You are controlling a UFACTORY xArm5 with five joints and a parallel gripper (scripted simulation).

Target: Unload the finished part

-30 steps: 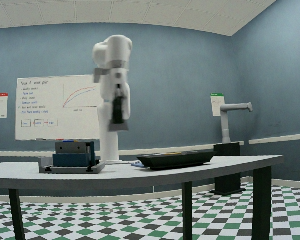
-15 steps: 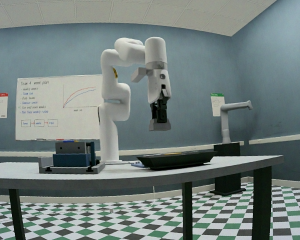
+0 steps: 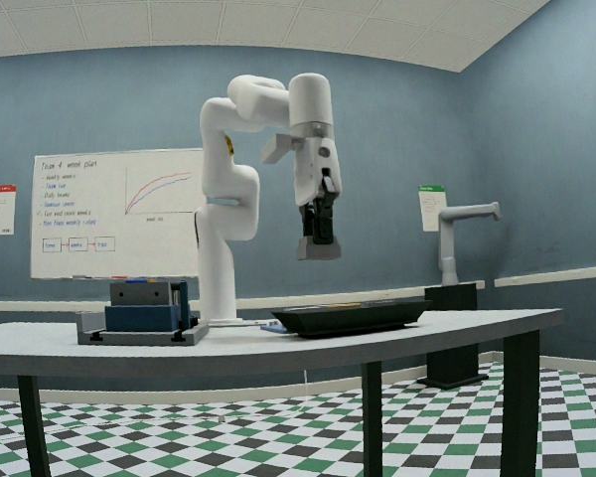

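One grey block (image 3: 318, 250) hangs clamped between the black jaws of the gripper (image 3: 319, 237), which are closed partway onto its upper portion and grip it firmly. The block hangs in mid-air, well above the tabletop (image 3: 246, 344), with its long axis roughly level and running left to right across the view; its underside looks flat. Whether the pocket faces up cannot be told, since the top is hidden between the fingers (image 3: 324, 223) from this low angle.

The white arm (image 3: 226, 205) bends over from its upright column so that the wrist points straight down. Below and slightly to the right lies the black outfeed tray (image 3: 350, 317), a shallow dish with sloping walls resting on the tabletop; its contents are barely visible over the rim, possibly a sliver of something yellow. The held block is above the tray's left portion, well apart from it.

Off to the left stands the vise (image 3: 144, 315), blue-bodied on a grey base, with no block standing in it.
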